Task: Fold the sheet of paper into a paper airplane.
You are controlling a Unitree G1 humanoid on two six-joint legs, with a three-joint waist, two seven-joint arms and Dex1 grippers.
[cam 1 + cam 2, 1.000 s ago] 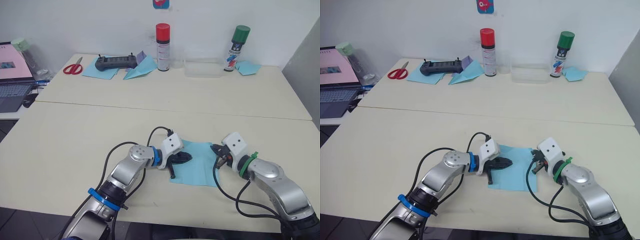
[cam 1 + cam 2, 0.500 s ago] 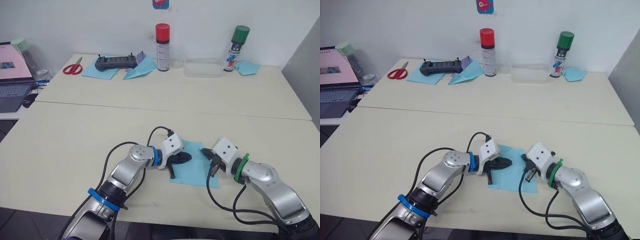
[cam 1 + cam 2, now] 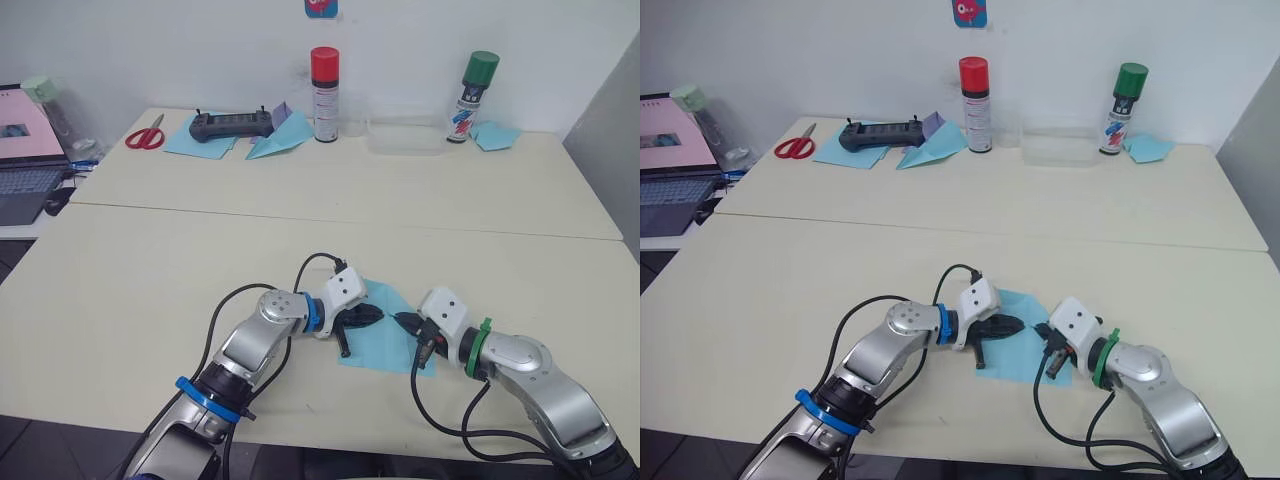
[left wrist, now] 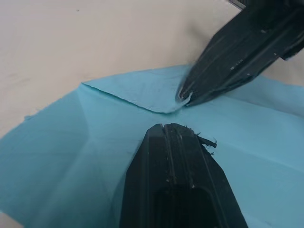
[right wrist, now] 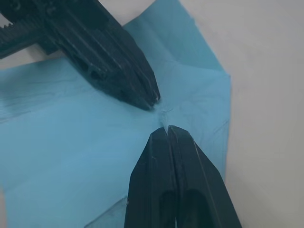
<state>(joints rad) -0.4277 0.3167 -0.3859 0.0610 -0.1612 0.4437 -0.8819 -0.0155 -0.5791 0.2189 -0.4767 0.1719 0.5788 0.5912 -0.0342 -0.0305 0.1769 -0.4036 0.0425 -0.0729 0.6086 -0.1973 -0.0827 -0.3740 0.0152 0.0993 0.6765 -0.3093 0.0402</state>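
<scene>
The sheet of paper [image 3: 385,347] lies light blue and creased on the near table between my two grippers. My left gripper [image 3: 376,316] is shut, its tip resting on the middle of the sheet [image 4: 71,156]. My right gripper [image 3: 401,321] is shut on the sheet's far right corner, which is folded over toward the centre. The two tips nearly meet: in the left wrist view the right gripper [image 4: 183,97] pinches the point of the folded flap just beyond my left gripper [image 4: 165,127]. In the right wrist view my right gripper [image 5: 167,128] faces the left gripper [image 5: 153,101] over the paper [image 5: 71,156].
On the far table stand a red-capped spray can [image 3: 325,94], a green-capped can [image 3: 474,95] and a clear container [image 3: 405,135]. A blue paper plane with a purple flap [image 3: 280,140], a black controller [image 3: 232,124], scissors [image 3: 147,135] and a blue scrap [image 3: 497,135] lie there. A laptop [image 3: 25,150] sits far left.
My right gripper has moved left toward the left gripper, drawing the sheet's right corner over onto the paper. The left gripper has stayed in place.
</scene>
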